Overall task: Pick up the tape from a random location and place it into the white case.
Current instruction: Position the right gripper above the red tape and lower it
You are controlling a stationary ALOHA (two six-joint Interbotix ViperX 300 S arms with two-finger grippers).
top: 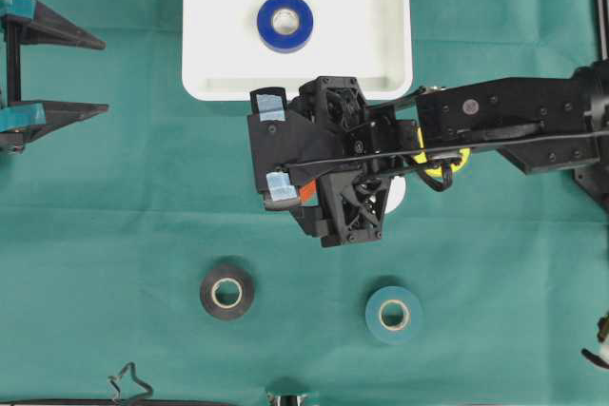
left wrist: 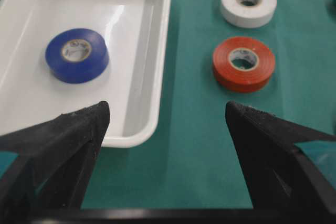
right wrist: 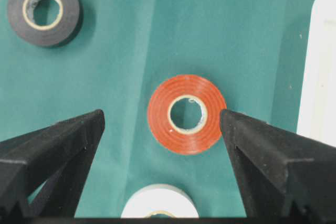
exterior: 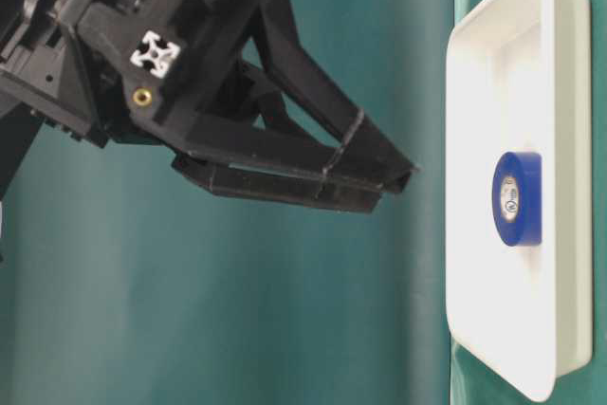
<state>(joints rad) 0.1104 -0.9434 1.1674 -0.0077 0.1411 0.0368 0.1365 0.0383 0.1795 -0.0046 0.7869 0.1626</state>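
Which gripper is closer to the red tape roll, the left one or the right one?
Right. The right gripper hangs open directly above the red tape roll. The left gripper sits open at the table's left edge, far from it.

Overhead looks straight down; table-level sits low and close; both wrist cams peer past their jaws, sharing the red roll (right wrist: 186, 114).

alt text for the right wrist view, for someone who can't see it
An orange-red tape roll lies flat on green cloth, centred ahead of the open right gripper, whose black fingers frame it. A black roll lies top left, a white roll bottom centre, the white case at right.
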